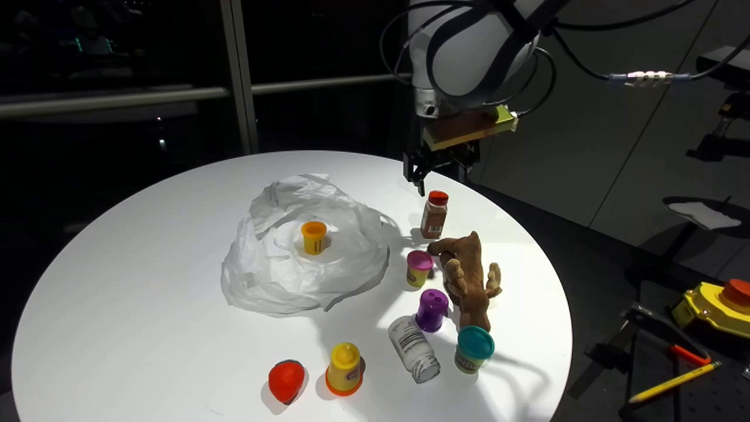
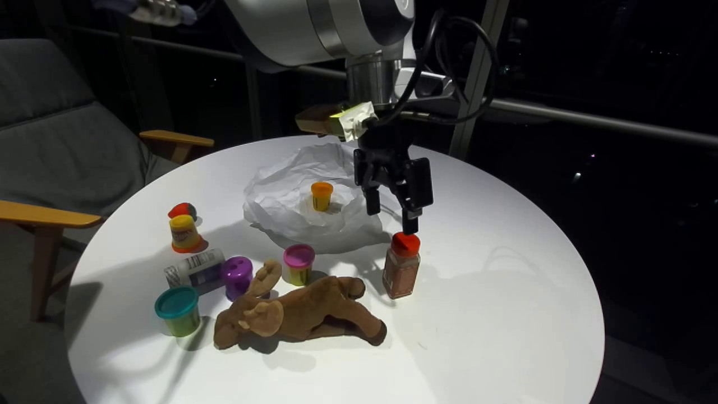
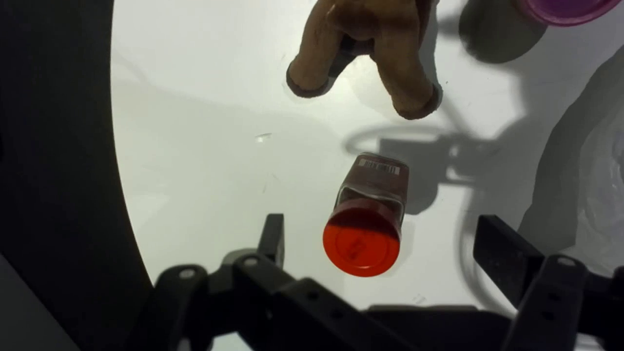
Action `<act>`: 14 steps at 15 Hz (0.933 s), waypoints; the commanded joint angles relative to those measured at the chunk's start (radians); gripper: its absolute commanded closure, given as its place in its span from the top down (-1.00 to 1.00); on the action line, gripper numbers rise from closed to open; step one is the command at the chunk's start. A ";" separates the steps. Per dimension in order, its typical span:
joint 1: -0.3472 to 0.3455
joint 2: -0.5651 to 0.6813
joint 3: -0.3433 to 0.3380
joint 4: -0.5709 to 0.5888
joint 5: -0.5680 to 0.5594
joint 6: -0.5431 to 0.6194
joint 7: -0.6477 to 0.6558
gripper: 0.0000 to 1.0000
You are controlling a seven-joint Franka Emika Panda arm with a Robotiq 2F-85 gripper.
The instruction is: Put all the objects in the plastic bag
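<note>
Plastic bag (image 1: 351, 266) lies on the desk (image 1: 117, 293), left of the red-capped bottle (image 1: 433, 221) in both exterior views; yellow tub (image 1: 313, 240) stands amid its film. Gripper (image 2: 391, 216): jaws apart, near the bottle.

This room is looking like a lab or office: a robot arm (image 1: 469, 50) is hanging over a round table (image 1: 146, 293), a red-topped stop button (image 1: 716, 308) and a grey armchair (image 2: 61, 134) are standing past its edge, and dark windows (image 1: 319, 44) are rising beyond.
</note>
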 commanded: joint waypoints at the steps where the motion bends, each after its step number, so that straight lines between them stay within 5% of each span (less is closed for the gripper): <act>1: -0.024 -0.012 0.007 -0.020 0.067 0.034 0.124 1.00; 8: -0.053 0.023 -0.002 -0.017 0.129 0.158 0.329 1.00; 14: -0.072 0.049 0.009 -0.014 0.155 0.171 0.327 1.00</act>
